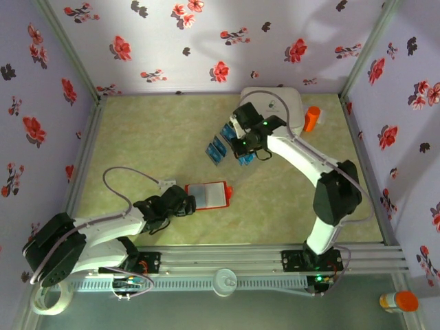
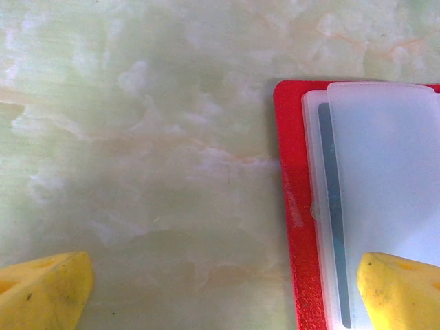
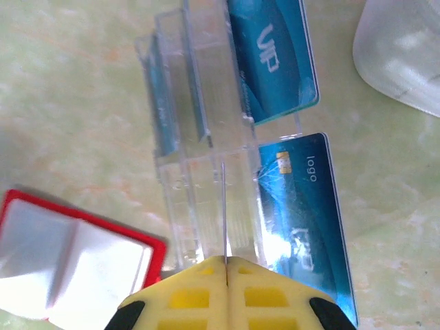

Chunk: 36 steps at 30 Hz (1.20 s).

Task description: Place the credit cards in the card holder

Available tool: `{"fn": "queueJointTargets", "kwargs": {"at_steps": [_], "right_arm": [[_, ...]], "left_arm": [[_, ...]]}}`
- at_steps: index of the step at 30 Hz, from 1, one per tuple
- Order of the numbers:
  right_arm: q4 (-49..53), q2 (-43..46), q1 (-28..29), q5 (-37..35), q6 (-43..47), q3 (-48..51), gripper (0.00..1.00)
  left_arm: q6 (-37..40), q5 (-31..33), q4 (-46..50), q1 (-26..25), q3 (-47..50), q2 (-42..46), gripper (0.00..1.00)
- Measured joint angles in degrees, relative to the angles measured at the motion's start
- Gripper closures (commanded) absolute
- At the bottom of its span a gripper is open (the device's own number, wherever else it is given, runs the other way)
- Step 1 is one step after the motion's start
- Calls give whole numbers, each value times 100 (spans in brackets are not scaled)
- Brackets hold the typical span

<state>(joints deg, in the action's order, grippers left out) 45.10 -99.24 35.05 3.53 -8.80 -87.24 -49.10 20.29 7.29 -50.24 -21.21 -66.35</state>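
Right gripper [image 3: 225, 268] is pinched together on a thin sheet [image 3: 225, 206] seen edge-on in the clear rack [image 3: 199, 192]; I cannot tell if it is a card. Left gripper [image 2: 221, 292] gapes wide and empty, one finger over the open red card holder [image 2: 292, 206]. Four blue credit cards [image 3: 275, 62] lie just beyond the right fingers, and there is one holder.

Top view from above, wrist views close, facing down, all sharing card holder [image 1: 207, 194]
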Motion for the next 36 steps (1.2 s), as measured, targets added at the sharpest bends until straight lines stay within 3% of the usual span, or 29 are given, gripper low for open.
{"fn": "queueJointTargets", "kwargs": {"at_steps": [7,17,36], "right_arm": [[-424,592,431,319,-413,389,100],[-1764,424,1303,800,-1587,1569,100],[-3217,-144,1447,1167,-2632,2177,100]], "left_arm": [[-4,-24,0,2,28,59,0],[-4,-39,61,2,39,125,0],[-4,-37,260,2,72,264,0]]}}
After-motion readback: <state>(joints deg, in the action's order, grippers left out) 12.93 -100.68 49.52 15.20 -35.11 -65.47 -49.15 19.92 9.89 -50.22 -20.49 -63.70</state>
